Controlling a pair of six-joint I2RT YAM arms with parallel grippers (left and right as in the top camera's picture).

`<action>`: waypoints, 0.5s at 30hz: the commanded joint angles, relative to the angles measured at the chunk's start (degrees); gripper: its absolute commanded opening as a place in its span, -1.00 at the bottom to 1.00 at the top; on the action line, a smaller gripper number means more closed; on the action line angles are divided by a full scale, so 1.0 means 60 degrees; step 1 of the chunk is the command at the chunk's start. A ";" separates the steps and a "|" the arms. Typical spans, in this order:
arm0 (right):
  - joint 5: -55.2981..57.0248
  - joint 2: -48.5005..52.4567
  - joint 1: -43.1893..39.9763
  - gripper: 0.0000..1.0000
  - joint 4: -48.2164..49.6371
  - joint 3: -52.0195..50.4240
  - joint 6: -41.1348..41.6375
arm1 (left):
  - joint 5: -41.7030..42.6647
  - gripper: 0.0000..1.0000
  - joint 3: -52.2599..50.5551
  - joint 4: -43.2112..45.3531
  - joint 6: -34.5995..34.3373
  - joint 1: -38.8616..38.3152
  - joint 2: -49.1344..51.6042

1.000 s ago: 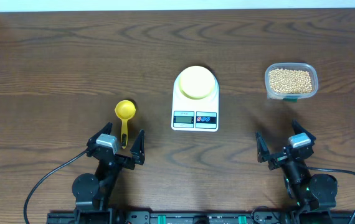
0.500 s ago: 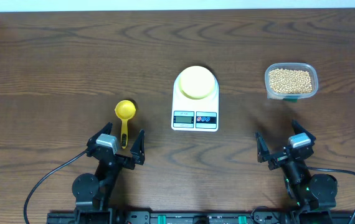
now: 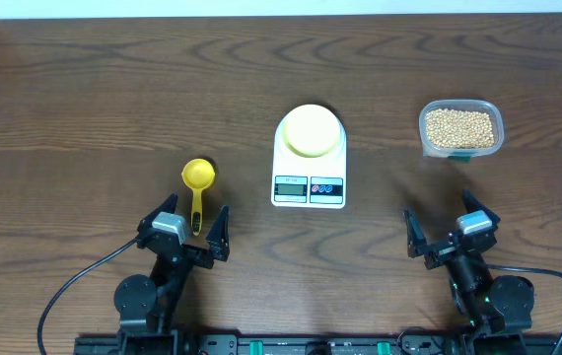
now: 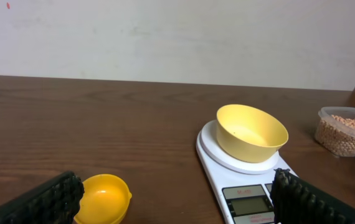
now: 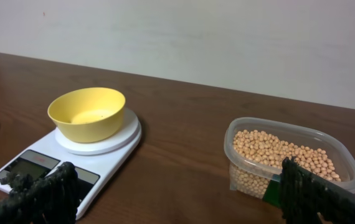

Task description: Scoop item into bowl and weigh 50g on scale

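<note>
Your left gripper (image 3: 190,229) is standing with its jaws wide apart and holding nothing. The yellow scoop (image 3: 198,179) is lying just beyond it on the far side, its handle end reaching almost between the fingertips. The scoop's long axis is running near to far: the thin handle is pointing back at the gripper, and the round cup is facing up at the far end. That is making the left arm plainly the nearer one for the pickup. As I judge it, you are needing to tilt the gripper down and lower it well to bring the jaws across the handle.

Your right gripper (image 3: 446,232) is likewise gaping empty, well apart from the scoop. The beans (image 3: 456,128) are lying heaped in a clear, soft-cornered plastic tub (image 3: 499,130) at the far right, straight beyond the right gripper. They are small, round, tan and loose, so they are probably going to roll easily.

The cream bowl (image 3: 310,130), smooth and glossy, is sitting empty on the round platter of the white scale (image 3: 309,187) in the middle, with the display facing the near edge. The dark wood-grain table (image 3: 84,99) is carrying all of it.
</note>
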 commanded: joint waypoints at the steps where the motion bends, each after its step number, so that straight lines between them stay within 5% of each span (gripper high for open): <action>1: 0.0069 -0.0025 0.0015 0.99 -0.0044 -0.0007 0.0135 | 0.0051 0.95 -0.0120 -0.0018 -0.0430 0.0040 -0.0047; 7: 0.0069 -0.0025 0.0015 0.99 -0.0044 -0.0007 0.0135 | -0.0127 0.95 0.0648 -0.0590 -0.2324 0.0040 0.0120; 15: 0.0069 -0.0025 0.0015 0.99 -0.0044 -0.0007 0.0135 | -0.0171 0.95 0.3279 -0.3005 -0.2463 0.0040 0.1934</action>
